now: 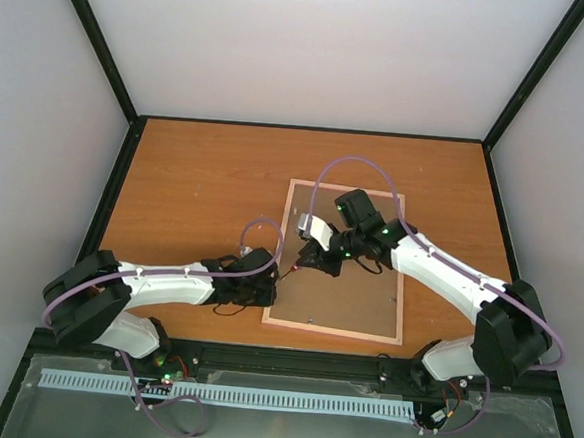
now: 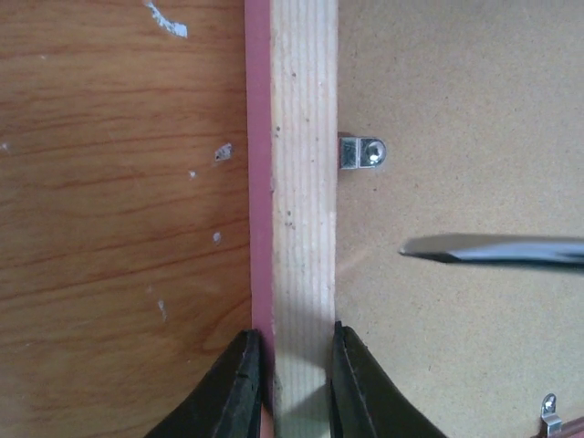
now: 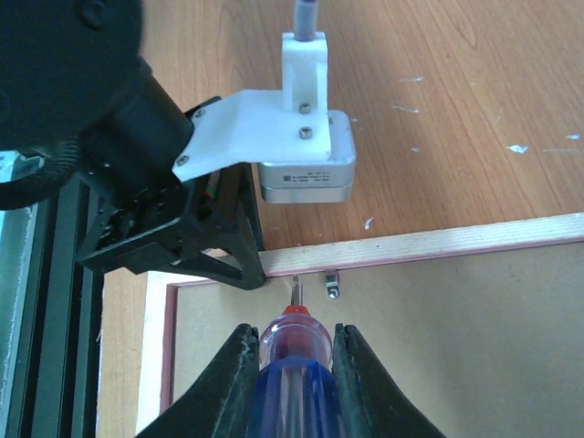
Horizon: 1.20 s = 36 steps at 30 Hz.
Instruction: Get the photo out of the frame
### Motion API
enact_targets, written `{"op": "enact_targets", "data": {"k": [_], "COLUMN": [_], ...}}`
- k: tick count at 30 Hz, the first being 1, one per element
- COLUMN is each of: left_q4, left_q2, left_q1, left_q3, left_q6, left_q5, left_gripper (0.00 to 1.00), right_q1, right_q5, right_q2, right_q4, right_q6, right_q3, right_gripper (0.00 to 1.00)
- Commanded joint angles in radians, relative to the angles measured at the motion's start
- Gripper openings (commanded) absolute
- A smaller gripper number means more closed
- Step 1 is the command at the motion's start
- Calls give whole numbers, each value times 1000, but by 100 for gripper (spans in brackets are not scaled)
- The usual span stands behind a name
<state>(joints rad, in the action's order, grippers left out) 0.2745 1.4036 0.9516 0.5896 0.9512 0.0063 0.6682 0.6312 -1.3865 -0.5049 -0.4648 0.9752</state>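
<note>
top: your frame (image 1: 351,303) lies back-up on the table (image 1: 194,182), both arms at its left edge
left wrist: left gripper (image 2: 294,342) pinches the frame's rail, metal tab (image 2: 362,152) nearby
right wrist shows right gripper (image 3: 294,333) clamped on the screwdriver (image 3: 294,374), tip beside that tab

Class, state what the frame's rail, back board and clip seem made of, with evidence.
Frame rail: bare pale wood, visible straight grain, pink-painted outer edge. Back board: probably matte fibreboard, speckled brown, no grain. Clip: shiny silvery metal, likely steel.
</note>
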Motion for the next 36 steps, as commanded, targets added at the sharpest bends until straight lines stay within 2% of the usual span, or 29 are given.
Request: {"op": "enact_targets", "data": {"k": [1, 5, 11, 18, 36], "left_q4": [-86, -98, -106, -107, -106], "left_q2": [-32, -58, -73, -71, -104], "left_q1": [7, 8, 7, 7, 7], "left_q3": [-62, -89, -97, -91, -95], "left_q6": [13, 29, 32, 26, 27], "left_q5": [-27, -31, -29, -11, -8], "left_gripper": [1, 1, 1, 1, 1], "right_q1": [36, 69, 123, 125, 126], "right_q5": [-64, -60, -159, -268, -378], "right_q2": [-56, -86, -111, -90, -124], "right_q4": [-1, -17, 2, 34, 48], "right_q6": [22, 22, 29, 59, 75], "right_q3": [58, 79, 80, 74, 78], "right_gripper": [3, 3, 3, 3, 3]}}
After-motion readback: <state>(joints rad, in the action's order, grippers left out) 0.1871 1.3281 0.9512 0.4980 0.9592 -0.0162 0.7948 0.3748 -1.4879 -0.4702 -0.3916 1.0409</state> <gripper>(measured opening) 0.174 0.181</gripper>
